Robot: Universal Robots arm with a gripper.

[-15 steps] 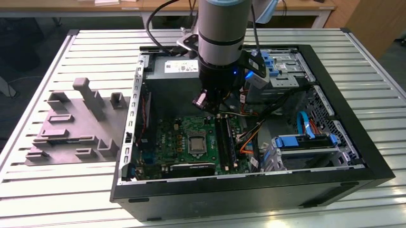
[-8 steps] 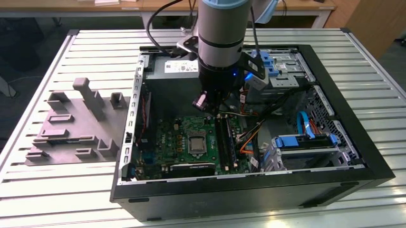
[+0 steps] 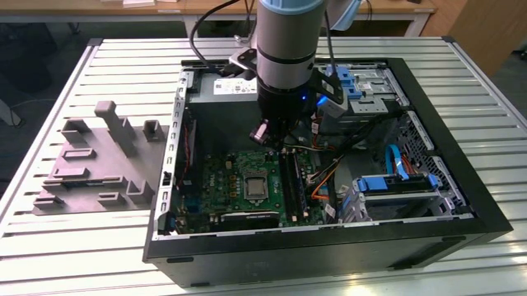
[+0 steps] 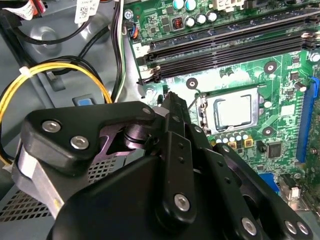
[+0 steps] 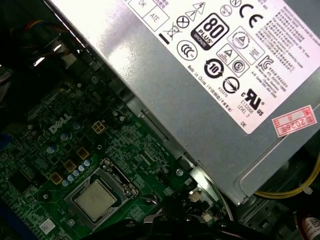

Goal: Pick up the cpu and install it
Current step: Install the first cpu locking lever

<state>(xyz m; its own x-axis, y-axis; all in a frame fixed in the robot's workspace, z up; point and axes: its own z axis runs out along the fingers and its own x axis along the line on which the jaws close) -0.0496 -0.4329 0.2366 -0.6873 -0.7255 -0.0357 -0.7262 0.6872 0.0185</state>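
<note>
Finds the jaws pressed together; sees nothing pinched. Finds the gripper (image 3: pixel 276 143) hanging low inside the open case (image 3: pixel 461 154), over the green board (image 3: pixel 222 179) and close beside the power supply (image 5: pixel 200 75). Finds the cpu (image 3: pixel 253 185) at 6 o'clock from it in the exterior view, apart, flat in the metal-framed socket. Judges it seated there, since it lies square and level. Notes the grey tray (image 3: pixel 99 160) at 9 o'clock, outside.
</note>
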